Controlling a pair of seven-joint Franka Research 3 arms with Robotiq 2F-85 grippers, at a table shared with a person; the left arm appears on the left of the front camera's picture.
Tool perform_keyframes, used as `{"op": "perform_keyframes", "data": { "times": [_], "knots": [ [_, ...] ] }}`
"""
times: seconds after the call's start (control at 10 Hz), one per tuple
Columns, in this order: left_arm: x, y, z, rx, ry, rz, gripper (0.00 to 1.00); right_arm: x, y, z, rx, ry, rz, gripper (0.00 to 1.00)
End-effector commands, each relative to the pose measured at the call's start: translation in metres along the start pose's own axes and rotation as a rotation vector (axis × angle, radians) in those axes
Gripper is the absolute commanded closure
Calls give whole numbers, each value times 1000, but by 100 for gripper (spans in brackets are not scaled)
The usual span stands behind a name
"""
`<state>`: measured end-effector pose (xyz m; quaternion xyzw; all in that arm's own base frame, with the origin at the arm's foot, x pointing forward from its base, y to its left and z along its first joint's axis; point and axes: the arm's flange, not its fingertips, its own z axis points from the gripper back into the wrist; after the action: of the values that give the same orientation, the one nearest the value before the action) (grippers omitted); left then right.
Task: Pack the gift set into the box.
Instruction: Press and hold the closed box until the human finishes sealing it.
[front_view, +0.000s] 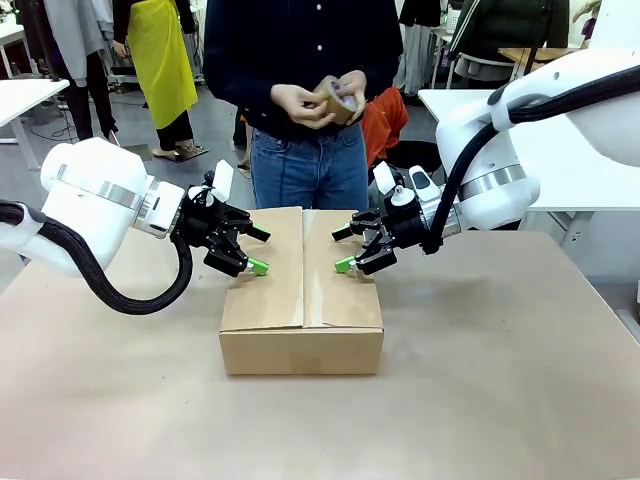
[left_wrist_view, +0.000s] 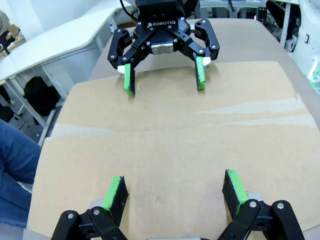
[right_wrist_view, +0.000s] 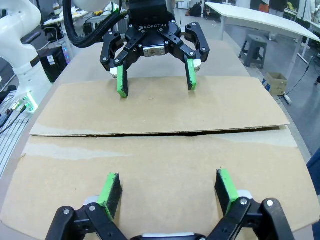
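Note:
The box (front_view: 300, 310) sits shut in the middle of the table, its two top flaps folded flat and meeting along a centre seam (right_wrist_view: 165, 133). My left gripper (front_view: 255, 250) is open over the left flap and holds nothing. My right gripper (front_view: 343, 249) is open over the right flap, facing it. In the left wrist view my own green pads (left_wrist_view: 117, 187) spread above the cardboard (left_wrist_view: 165, 145), with the right gripper (left_wrist_view: 165, 82) opposite. The right wrist view shows the left gripper (right_wrist_view: 155, 82) the same way. Contact with the flaps cannot be told. The gift set is hidden.
A person stands at the far side holding a brown tape roll (front_view: 335, 98) in both hands. The tan table (front_view: 500, 380) has free room around the box. White tables (front_view: 560, 130) stand behind; a small carton (right_wrist_view: 276, 82) lies on the floor far off.

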<state>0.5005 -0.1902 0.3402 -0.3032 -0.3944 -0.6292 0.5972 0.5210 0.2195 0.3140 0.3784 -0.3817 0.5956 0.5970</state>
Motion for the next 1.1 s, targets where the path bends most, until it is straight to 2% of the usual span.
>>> {"op": "perform_keyframes", "data": {
  "times": [0.0, 1.0],
  "knots": [
    [1, 0, 0, 6, -8, -9, 0, 0, 1, -2, -6, 12, 11, 0],
    [1, 0, 0, 6, -8, -9, 0, 0, 1, -2, -6, 12, 11, 0]
  ]
}}
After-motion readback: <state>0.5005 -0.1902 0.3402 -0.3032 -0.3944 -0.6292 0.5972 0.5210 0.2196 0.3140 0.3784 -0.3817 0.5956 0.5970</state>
